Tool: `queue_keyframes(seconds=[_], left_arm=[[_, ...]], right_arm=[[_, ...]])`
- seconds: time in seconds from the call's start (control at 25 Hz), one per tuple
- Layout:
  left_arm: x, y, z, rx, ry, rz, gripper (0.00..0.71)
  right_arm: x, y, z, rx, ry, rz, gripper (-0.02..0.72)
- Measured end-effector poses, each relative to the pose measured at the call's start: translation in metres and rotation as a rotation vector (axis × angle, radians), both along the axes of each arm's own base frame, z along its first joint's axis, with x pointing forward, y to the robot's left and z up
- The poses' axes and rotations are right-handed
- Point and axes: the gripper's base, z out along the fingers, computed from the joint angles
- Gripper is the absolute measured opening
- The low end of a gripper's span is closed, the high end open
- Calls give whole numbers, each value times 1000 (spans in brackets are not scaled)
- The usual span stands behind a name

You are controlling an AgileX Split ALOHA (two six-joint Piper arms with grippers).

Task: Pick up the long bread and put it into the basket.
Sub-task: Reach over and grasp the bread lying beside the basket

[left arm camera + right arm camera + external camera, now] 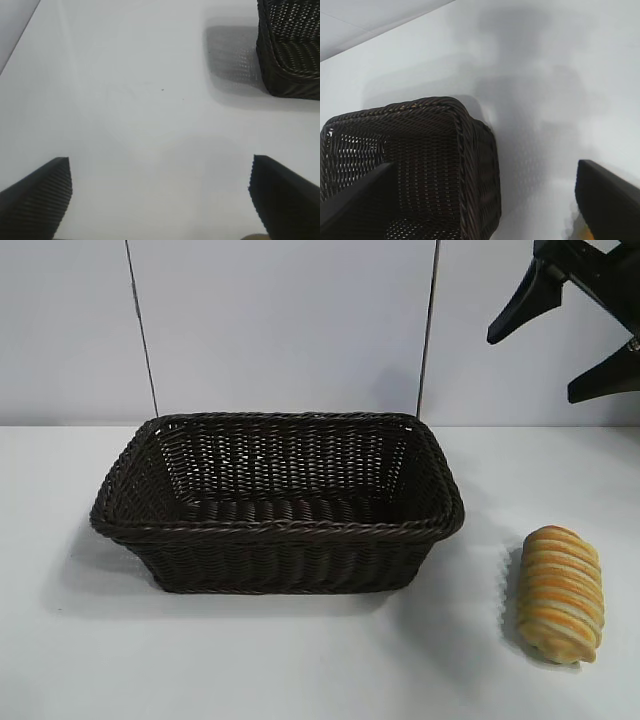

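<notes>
The long bread [560,593], golden-yellow with orange-brown stripes, lies on the white table at the front right, apart from the basket. The dark brown wicker basket [277,530] stands empty in the middle of the table. My right gripper [560,350] hangs open high at the upper right, above and behind the bread. In the right wrist view its fingers frame the basket's corner [470,150], and a sliver of the bread [579,229] shows beside one finger. My left gripper [160,195] is open over bare table, with the basket's corner [290,55] farther off; it is out of the exterior view.
The white table [320,670] runs to a pale back wall [280,320] with two thin dark vertical lines. Open table surface lies around the bread and in front of the basket.
</notes>
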Motion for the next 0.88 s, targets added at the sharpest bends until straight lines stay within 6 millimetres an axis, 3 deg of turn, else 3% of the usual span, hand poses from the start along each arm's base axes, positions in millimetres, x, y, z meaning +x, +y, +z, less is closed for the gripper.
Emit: queue_keyframes(seconds=[0.4, 0.88], left_arm=[[8, -2, -2, -27, -52, -38, 695], [8, -2, -3, -29, -49, -39, 695]], right_arm=[[-3, -1, 2, -29, 1, 15, 683], [-23, -13, -14, -188, 234, 16, 683]])
